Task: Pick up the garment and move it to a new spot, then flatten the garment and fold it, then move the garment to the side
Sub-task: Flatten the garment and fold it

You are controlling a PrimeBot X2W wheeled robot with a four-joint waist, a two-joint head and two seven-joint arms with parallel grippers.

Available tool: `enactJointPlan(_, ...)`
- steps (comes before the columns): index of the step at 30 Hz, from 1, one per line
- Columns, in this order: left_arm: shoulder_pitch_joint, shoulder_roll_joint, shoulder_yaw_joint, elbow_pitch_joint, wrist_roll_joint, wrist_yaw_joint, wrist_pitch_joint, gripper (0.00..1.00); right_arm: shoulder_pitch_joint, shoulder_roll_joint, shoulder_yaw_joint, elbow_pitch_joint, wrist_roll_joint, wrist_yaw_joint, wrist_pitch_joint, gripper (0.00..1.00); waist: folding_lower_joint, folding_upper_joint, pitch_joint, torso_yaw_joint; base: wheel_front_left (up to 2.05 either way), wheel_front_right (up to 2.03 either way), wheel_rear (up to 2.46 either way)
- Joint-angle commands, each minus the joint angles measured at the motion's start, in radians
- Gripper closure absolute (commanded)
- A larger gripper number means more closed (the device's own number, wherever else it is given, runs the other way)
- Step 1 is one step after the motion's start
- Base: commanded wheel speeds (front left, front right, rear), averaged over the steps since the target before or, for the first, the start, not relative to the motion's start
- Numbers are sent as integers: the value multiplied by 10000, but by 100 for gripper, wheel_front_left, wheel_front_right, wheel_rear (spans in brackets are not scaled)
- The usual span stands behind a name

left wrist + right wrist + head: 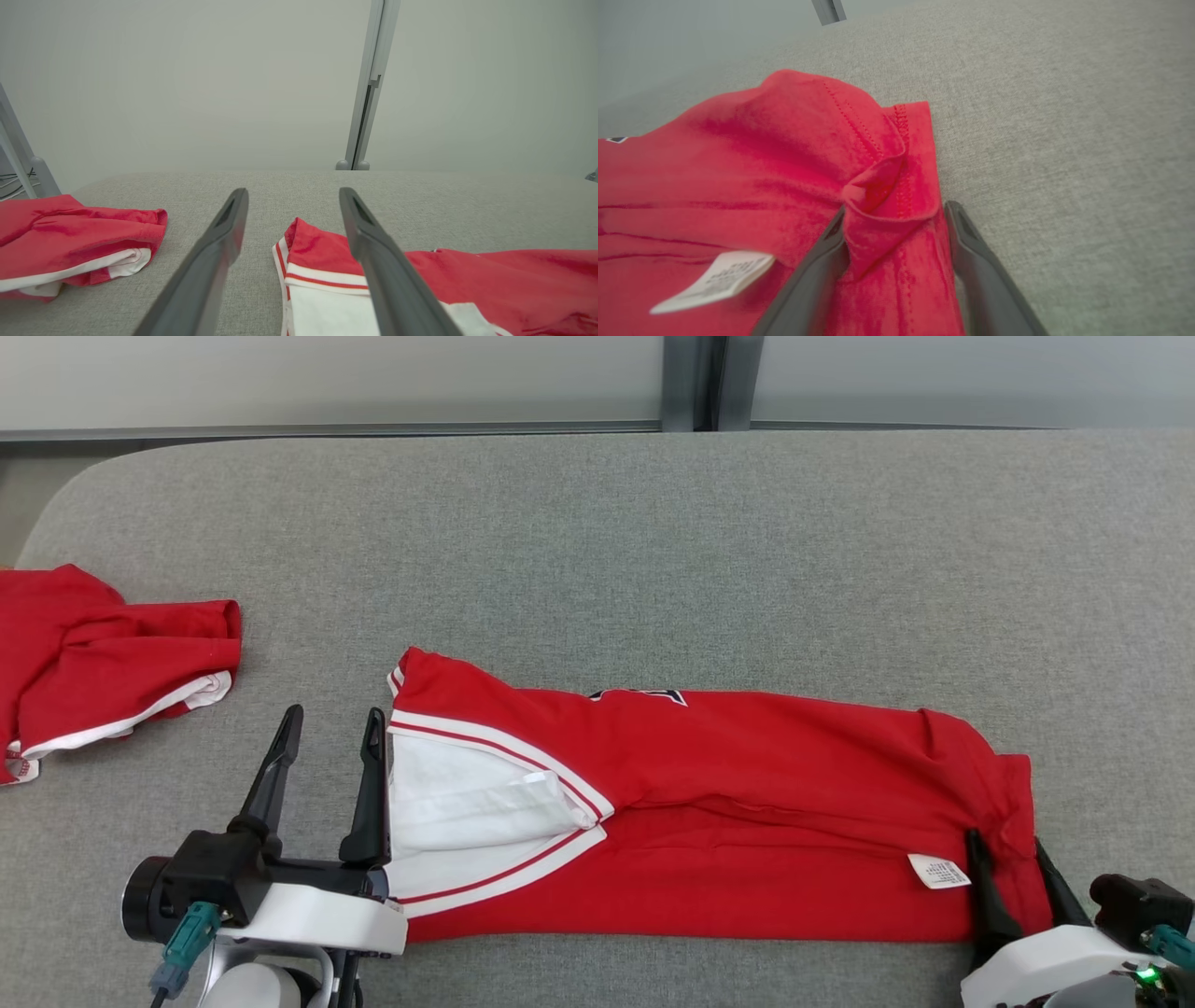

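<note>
The garment (747, 784), red with white striped trim and a white inside panel, lies folded lengthwise across the grey table (653, 541). My left gripper (335, 712) stands open just off its left end, held well above the table. In the left wrist view the left gripper (293, 192) spans bare table and the garment's corner. My right gripper (1006, 840) is open at the garment's right end. Its fingers straddle a small puckered fold of the red hem (887, 186), not pinching it. A white care label (714, 280) lies just left of the right gripper (896, 209).
Another red and white piece of clothing (103, 653) lies crumpled at the table's left edge, also seen as a red heap (70, 238) in the left wrist view. A pale wall with a grey post (691, 383) runs behind the table.
</note>
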Motion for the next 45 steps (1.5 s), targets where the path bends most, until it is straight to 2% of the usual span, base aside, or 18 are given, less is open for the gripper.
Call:
enactJointPlan(1,-163,-20,94,18,86,-62,-45,0,237,375,550,634,179,70,387,100,0,-1,22,-24,0,0,0)
enactJointPlan(8,-222,-87,281,17,262,-183,-45,0,164,91,703,506,451,49,-110,100,0,-1,30,-46,0,0,0)
enactJointPlan(20,10,-169,511,60,318,-228,-45,0,42,-1355,-922,-165,410,26,-680,100,0,-1,-193,-244,0,0,0)
enactJointPlan(26,128,-203,553,91,318,-240,-45,0,92,-1613,-1218,-1022,225,27,-450,100,0,-1,-348,-333,0,0,0)
enactJointPlan(32,210,-220,569,75,372,-276,-45,0,211,-1177,-344,-3419,142,29,452,100,0,-1,-562,-487,0,0,0)
enactJointPlan(37,155,-226,495,116,405,-320,-45,0,136,-350,850,-5078,187,30,1547,100,0,-1,-644,-492,0,0,0)
enactJointPlan(41,29,-231,421,168,390,-357,-46,0,-113,325,2068,-5287,337,36,2013,100,0,-1,-634,-325,0,0,0)
enactJointPlan(45,-45,-238,344,205,316,-348,-46,0,-561,732,3343,-4637,719,36,1892,100,0,-1,-552,-45,0,0,0)
